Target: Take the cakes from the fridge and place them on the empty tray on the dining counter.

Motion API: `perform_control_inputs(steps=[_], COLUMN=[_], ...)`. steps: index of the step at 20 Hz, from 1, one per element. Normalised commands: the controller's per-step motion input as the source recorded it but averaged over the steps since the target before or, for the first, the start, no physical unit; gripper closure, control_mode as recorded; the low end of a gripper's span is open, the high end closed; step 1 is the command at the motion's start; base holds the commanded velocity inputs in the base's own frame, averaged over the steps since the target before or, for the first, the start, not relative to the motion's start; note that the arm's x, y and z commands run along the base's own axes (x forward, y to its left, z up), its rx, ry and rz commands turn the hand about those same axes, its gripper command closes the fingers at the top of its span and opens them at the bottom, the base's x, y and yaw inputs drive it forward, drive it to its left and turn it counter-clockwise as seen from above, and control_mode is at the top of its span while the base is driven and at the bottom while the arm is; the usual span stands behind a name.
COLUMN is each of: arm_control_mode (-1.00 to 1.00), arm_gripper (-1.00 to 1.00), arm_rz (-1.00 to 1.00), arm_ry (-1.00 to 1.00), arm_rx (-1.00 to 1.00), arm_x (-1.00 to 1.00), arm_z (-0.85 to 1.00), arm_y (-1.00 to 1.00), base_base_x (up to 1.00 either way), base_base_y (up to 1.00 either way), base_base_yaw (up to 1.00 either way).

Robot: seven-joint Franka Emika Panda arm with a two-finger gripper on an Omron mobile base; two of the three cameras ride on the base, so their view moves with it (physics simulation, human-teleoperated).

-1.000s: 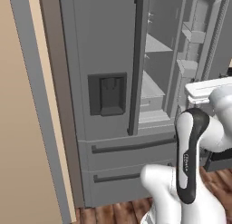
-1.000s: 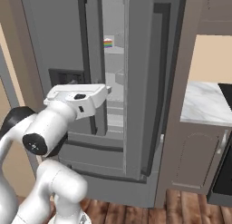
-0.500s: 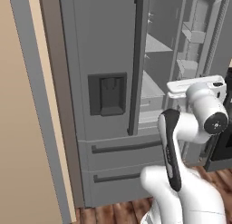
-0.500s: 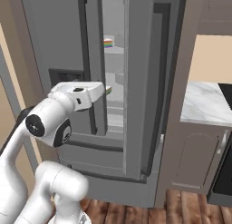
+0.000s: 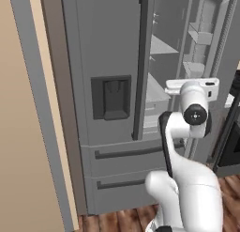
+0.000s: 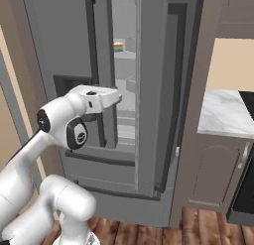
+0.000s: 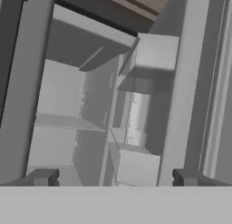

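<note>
A: Anything different from a second back?

B: Swung the arm (image 6: 59, 125) round toward the fridge (image 5: 108, 48). Now level with the gap beside the open right door (image 6: 168, 90), and a touch nearer that gap than before. Same framing in both base views, so no driving.

A: And the jaws?

B: Spread wide, gripping nothing. Aimed at bare grey shelves (image 7: 59, 91) and door bins (image 7: 156, 53), going by the hand view.

A: Found the cakes?

B: Spotted one rainbow slice (image 6: 118, 47) on an upper shelf, far inside, above and beyond the jaws. No telling the second's place from here.

A: Meaning for the task?

B: Done with the door, by the look of it. Most likely lining up to reach in. Nothing fetched yet, so early days. Probably calls for lifting higher before going deeper, and for keeping clear of the door edge on the right.
</note>
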Motion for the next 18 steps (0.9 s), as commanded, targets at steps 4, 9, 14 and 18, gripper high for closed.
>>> perform_control_inputs(steps=[4, 9, 14, 18], arm_control_mode=[-1.00, -1.00, -1.00, -1.00], arm_gripper=[-1.00, -1.00, -1.00, -1.00], arm_rz=[0.03, 0.00, 0.00, 0.00], arm_ry=[0.05, 0.00, 0.00, 0.00], arm_rx=[0.07, 0.00, 0.00, 0.00], arm_x=[0.67, 0.63, 0.64, 0.59], arm_z=[-0.09, -0.09, -0.17, -0.16], arm_y=[-0.34, -0.20, -0.19, -0.24], base_base_x=[0.00, 0.00, 0.00, 0.00], base_base_y=[0.00, 0.00, 0.00, 0.00], base_base_yaw=[0.00, 0.00, 0.00, 0.00])
